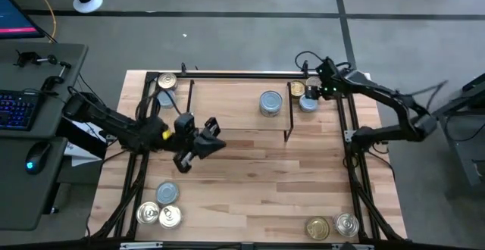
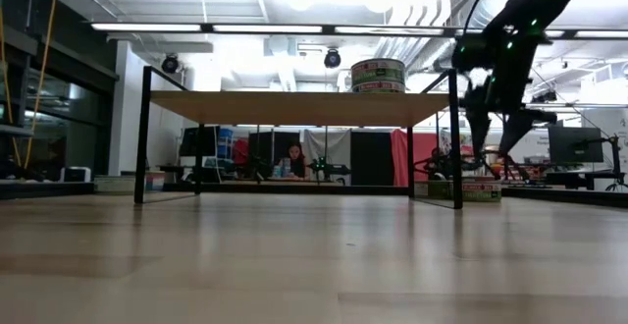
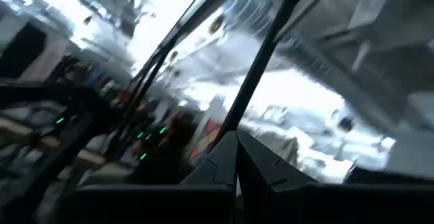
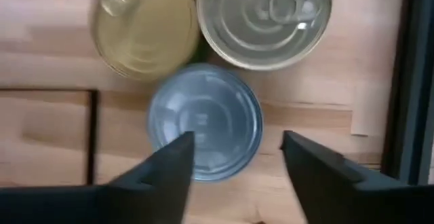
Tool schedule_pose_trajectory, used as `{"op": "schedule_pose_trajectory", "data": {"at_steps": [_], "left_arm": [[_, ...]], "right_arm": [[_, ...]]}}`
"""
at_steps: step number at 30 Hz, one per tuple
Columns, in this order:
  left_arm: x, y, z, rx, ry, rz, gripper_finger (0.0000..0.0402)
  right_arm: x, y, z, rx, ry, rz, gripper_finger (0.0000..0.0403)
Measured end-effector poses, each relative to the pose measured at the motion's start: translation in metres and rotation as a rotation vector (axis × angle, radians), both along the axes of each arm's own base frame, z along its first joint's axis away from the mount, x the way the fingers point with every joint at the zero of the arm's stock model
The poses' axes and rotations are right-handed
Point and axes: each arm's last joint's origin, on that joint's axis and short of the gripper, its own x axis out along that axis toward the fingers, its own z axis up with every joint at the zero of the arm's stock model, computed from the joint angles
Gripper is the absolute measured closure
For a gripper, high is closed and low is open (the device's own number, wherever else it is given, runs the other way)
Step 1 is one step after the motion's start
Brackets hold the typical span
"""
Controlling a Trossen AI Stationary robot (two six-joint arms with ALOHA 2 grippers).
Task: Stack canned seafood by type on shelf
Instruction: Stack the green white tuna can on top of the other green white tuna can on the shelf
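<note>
The shelf [image 1: 235, 106], a light-wood board on black wire legs, stands at the table's far middle. On it rests a stack of tins [image 1: 270, 102] with a pale-blue top, which also shows in the low view [image 2: 378, 74]. Right of the shelf, a pale-blue tin [image 4: 203, 122], a gold tin [image 4: 146, 24] and a silver tin [image 4: 264, 17] sit flat on the table, close together. My right gripper [image 4: 237, 153] hangs open above the pale-blue tin, pointing down, one finger over its rim and one beside it. My left gripper [image 3: 237, 166] is shut and empty, raised near the shelf's front left [image 1: 208, 140].
More tins lie on the table: two at the far left [image 1: 167, 81], three at the near left [image 1: 163, 208], two at the near right [image 1: 332, 226]. A black metal frame [image 1: 352, 151] runs along the table's sides. The shelf's wire leg [image 4: 91, 136] stands close beside the pale-blue tin.
</note>
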Motion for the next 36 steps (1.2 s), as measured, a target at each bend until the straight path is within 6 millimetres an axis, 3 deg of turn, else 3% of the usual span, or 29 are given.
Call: {"op": "schedule_pose_trajectory", "data": {"at_steps": [6, 12, 24, 31, 36], "left_arm": [[0.004, -0.023, -0.002, 0.079, 0.261, 0.117, 0.0401], [0.002, -0.031, -0.008, 0.145, 0.434, 0.251, 0.0402], [0.002, -0.032, -0.017, 0.157, 0.524, 0.286, 0.0401], [0.001, -0.033, -0.021, 0.191, 0.553, 0.286, 0.0402], [0.000, -0.033, -0.027, 0.228, 0.605, 0.286, 0.0401]], "right_arm": [[0.021, 0.002, -0.013, 0.000, 0.038, 0.102, 0.0383], [0.031, 0.003, -0.025, -0.041, 0.150, 0.098, 0.0399], [0.050, 0.007, -0.047, -0.001, 0.190, 0.120, 0.0402], [0.041, 0.038, -0.043, 0.123, 0.390, 0.236, 0.0403], [0.025, 0.075, -0.050, 0.162, 0.352, 0.220, 0.0403]]}}
